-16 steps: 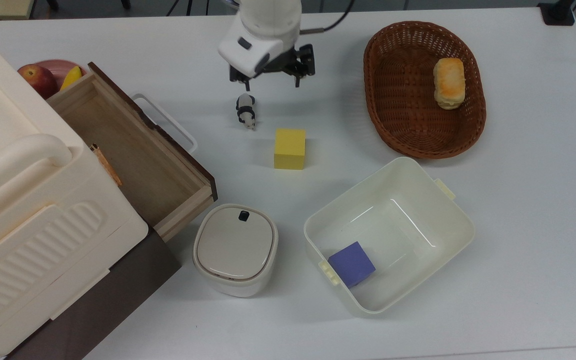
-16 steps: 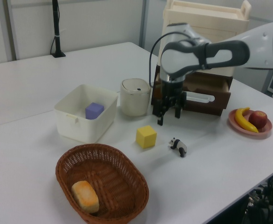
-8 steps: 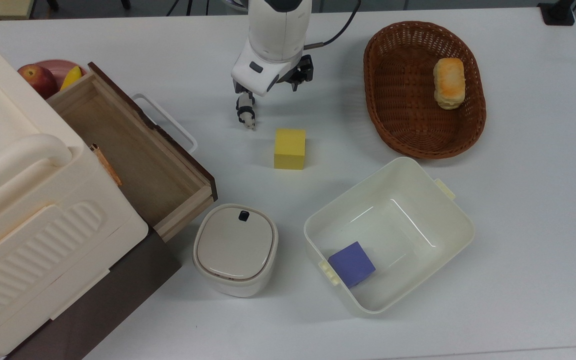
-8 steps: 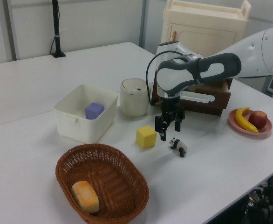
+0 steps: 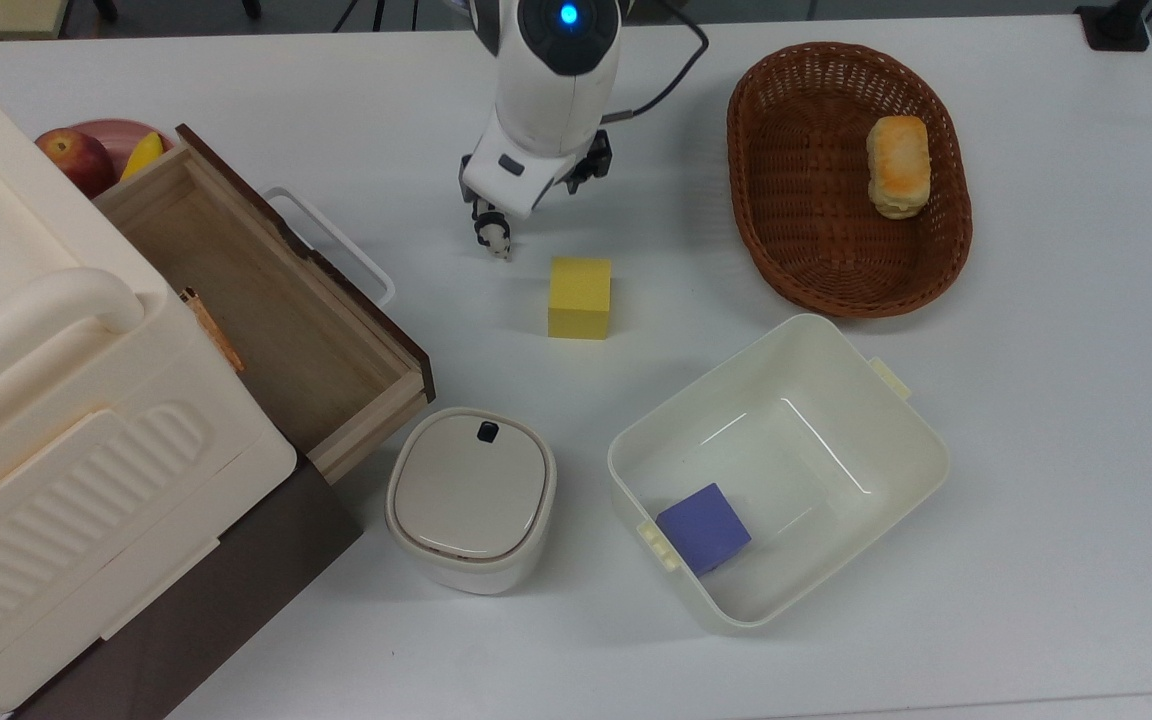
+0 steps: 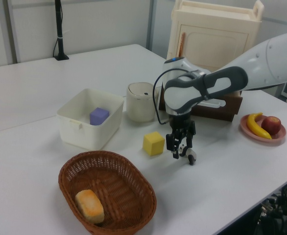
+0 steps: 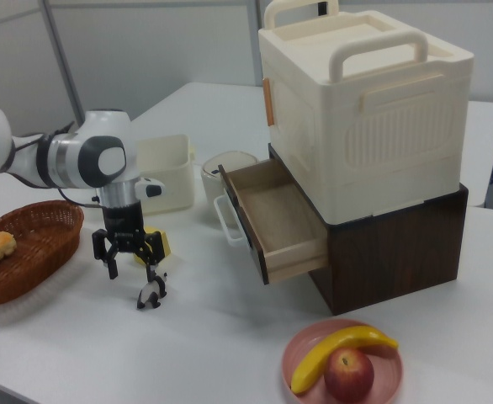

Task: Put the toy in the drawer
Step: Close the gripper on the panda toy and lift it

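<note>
Toy (image 7: 151,292) sits under one of the gripper's (image 7: 132,264) spread fingers; centre over it, lower squarely, pinch its body, then carry it to the right view's right, into the drawer (image 7: 273,220).

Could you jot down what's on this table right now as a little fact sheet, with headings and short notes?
gripper: open, above the toy and off to one side, not yet closed
toy: panda figurine standing on the table
drawer: pulled open, nothing inside
yellow cube: on the table beside the toy
white bin: holds a purple cube
wicker basket: holds a bread roll
pink plate: banana and apple
</note>
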You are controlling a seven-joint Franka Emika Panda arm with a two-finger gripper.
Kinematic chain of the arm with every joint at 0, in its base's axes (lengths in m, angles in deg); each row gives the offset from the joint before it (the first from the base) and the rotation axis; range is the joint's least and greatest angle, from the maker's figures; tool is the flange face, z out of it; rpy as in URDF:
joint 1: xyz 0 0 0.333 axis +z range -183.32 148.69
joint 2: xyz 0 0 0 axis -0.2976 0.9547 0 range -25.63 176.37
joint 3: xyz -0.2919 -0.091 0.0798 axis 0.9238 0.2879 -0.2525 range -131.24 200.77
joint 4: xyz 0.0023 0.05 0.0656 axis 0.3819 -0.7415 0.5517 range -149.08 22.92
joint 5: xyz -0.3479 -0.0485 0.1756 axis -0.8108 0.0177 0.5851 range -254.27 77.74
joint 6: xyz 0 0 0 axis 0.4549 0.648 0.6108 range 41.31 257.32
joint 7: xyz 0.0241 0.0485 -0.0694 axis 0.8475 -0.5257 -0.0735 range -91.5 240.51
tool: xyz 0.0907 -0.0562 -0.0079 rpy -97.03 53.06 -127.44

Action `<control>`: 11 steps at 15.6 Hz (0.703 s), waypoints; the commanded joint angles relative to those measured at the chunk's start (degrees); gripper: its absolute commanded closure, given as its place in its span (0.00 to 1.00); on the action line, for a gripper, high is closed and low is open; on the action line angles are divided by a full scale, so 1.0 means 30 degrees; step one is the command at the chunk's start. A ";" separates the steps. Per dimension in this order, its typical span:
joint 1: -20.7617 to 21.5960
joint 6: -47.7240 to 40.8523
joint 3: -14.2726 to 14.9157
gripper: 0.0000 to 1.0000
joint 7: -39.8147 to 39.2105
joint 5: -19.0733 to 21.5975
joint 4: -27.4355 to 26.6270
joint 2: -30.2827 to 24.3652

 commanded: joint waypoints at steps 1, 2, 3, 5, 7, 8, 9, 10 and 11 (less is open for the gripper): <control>0.0070 0.1277 0.0149 0.09 -0.0290 -0.0435 -0.0290 0.0510; 0.0099 0.1309 0.0149 0.10 -0.0290 -0.0435 -0.0290 0.0540; 0.0099 0.1309 0.0149 0.10 -0.0319 -0.0464 -0.0290 0.0569; 0.0070 0.1310 0.0149 0.10 -0.0290 -0.0552 -0.0261 0.0686; 0.0070 0.1135 0.0178 0.10 -0.0319 -0.0552 -0.0115 0.0600; 0.0041 0.1076 0.0266 0.09 -0.0377 -0.0581 -0.0056 0.0396; 0.0011 0.1046 0.0295 0.09 -0.0435 -0.0552 0.0002 0.0162; -0.0047 0.0698 0.0296 0.09 -0.0552 -0.0552 0.0293 0.0073; -0.0192 0.0027 0.0296 0.08 -0.1046 -0.0581 0.0615 0.0101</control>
